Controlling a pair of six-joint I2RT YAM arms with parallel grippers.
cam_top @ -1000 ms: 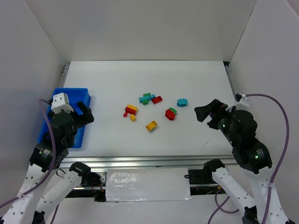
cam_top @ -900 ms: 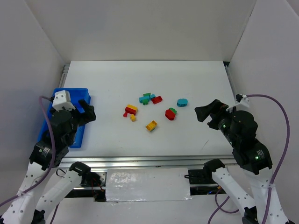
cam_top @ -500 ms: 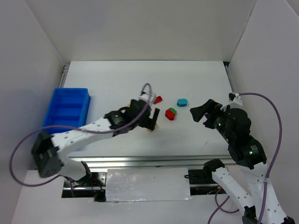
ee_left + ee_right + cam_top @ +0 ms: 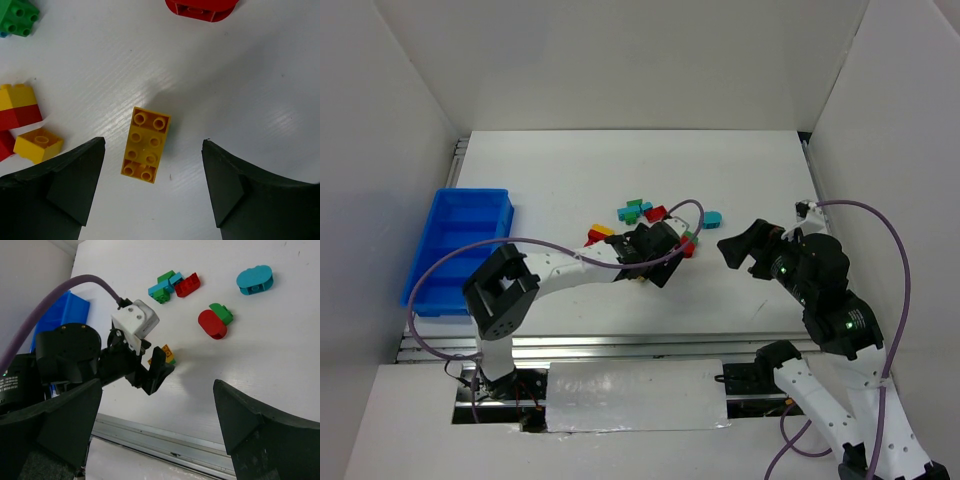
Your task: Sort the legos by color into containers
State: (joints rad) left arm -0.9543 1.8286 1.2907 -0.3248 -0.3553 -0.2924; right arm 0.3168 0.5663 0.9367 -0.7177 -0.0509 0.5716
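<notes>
Left gripper (image 4: 153,142) spread, gripping nothing. Yellow brick (image 4: 145,150) lies flat between its fingers, touching neither. Tray (image 4: 460,250) well behind it, against the left wall. All bricks I see lie on the table (image 4: 570,170), outside it. Right gripper (image 4: 744,243) spread, unloaded, well above the table, off to the right of the red-green pair (image 4: 214,321); right wall close on its outer side.
</notes>
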